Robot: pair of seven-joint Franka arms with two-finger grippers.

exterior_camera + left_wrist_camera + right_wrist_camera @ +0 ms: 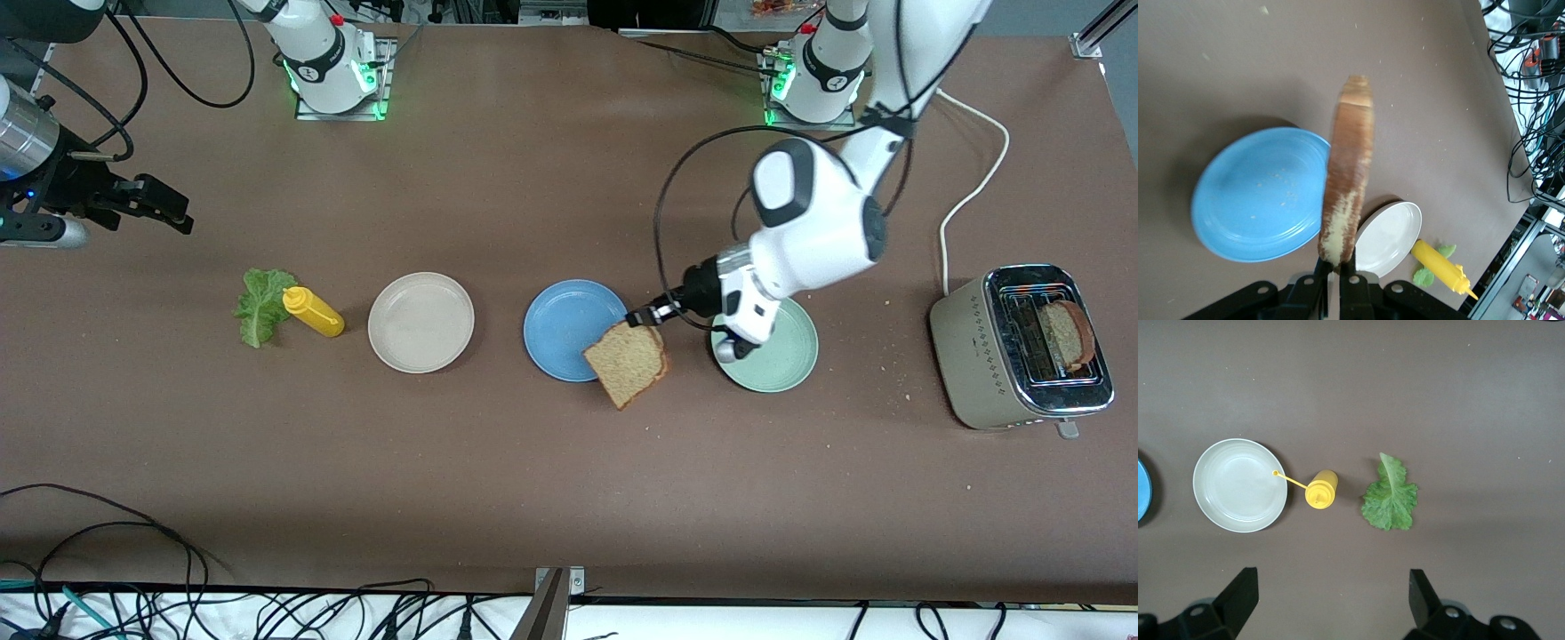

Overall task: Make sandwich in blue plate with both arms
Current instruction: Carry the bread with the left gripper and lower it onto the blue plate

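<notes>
Your right end effector [164,209] waited at the right arm's end of the bench [533,498], fingers spread wide and holding nothing, near the lettuce leaf [259,305]. The yellow squeeze bottle [312,311] lay just beside that leaf, and the beige plate [420,322] sat empty next to it. The blue plate [556,322] also carried no food. Your left end effector [647,313] pinched one bread slice [629,362] by its crust and held it edge-down over the plate's rim toward the green plate [787,356]. A second slice [1065,334] stood in the toaster [978,351].

I judge the step in hand to have been placing the first slice; the next move called for carrying it further over the plate's middle, laying it flat and releasing.

The left wrist view alone showed crumbs on the blue plate [1258,193]; the right wrist view alone showed the bottle's thin nozzle [1290,480] reaching the beige plate's rim.
</notes>
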